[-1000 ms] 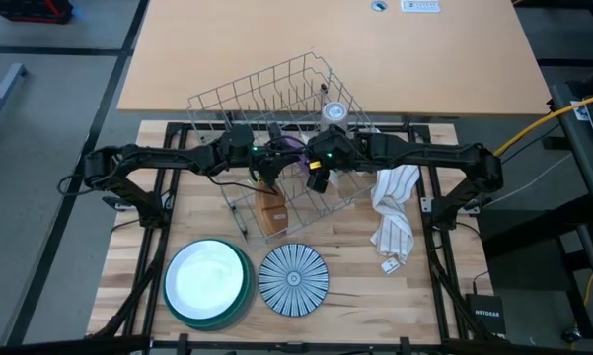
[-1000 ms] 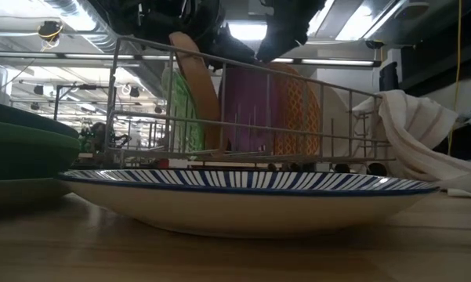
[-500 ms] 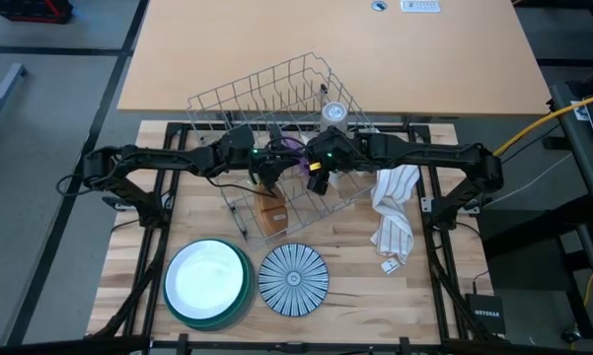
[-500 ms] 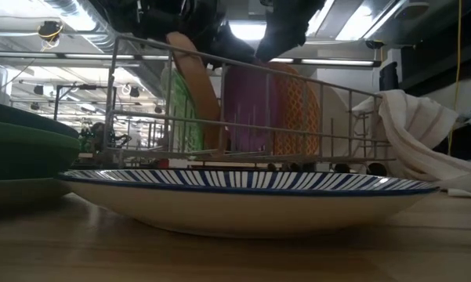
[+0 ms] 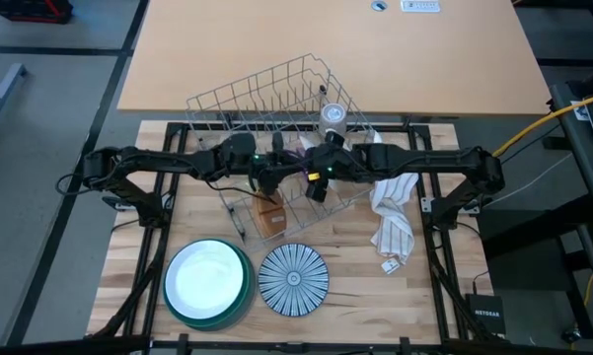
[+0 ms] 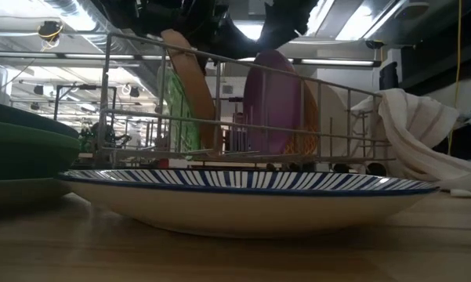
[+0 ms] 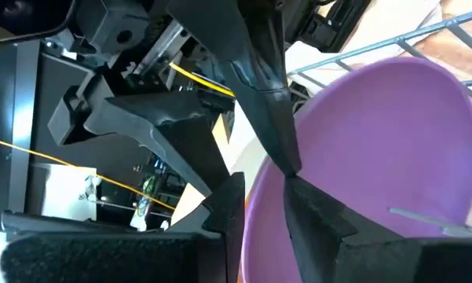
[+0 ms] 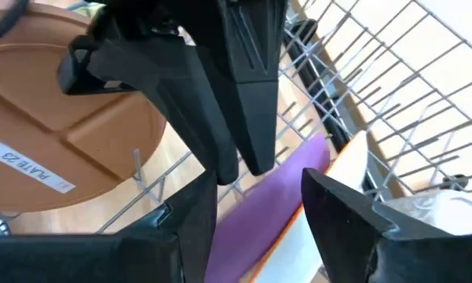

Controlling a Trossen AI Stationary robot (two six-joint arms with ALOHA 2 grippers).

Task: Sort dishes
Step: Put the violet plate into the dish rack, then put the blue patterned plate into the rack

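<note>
Progress: early, I'd say. Out on the table (image 5: 429, 296): white plate (image 5: 205, 276) stacked in a green one (image 5: 240, 302) at the front left, striped plate (image 5: 293, 278) just beside it. That looks like the only sorted lot.

Still standing on edge in the rack (image 5: 266, 94), left to right in the low view: clear green plate (image 6: 172, 110), brown plate (image 6: 190, 78) leaning against it, purple plate (image 6: 273, 102), orange-patterned plate (image 6: 308, 125) close behind it, a white one (image 6: 331, 117) at the far end. So five or so left.

Left gripper (image 7: 263, 189): over the rack middle, pinched on the purple plate's top rim; rim runs between its fingers.

Right gripper (image 8: 259, 185): facing it right next to it, jaws spread, holding nothing, straddling the purple and orange rims without a grip.

Purple plate: small, round, matte, plain, tilted in its slot, not clear of the wires yet.

Cloth (image 5: 395, 222): crumpled to the right of the rack, out of play.
</note>
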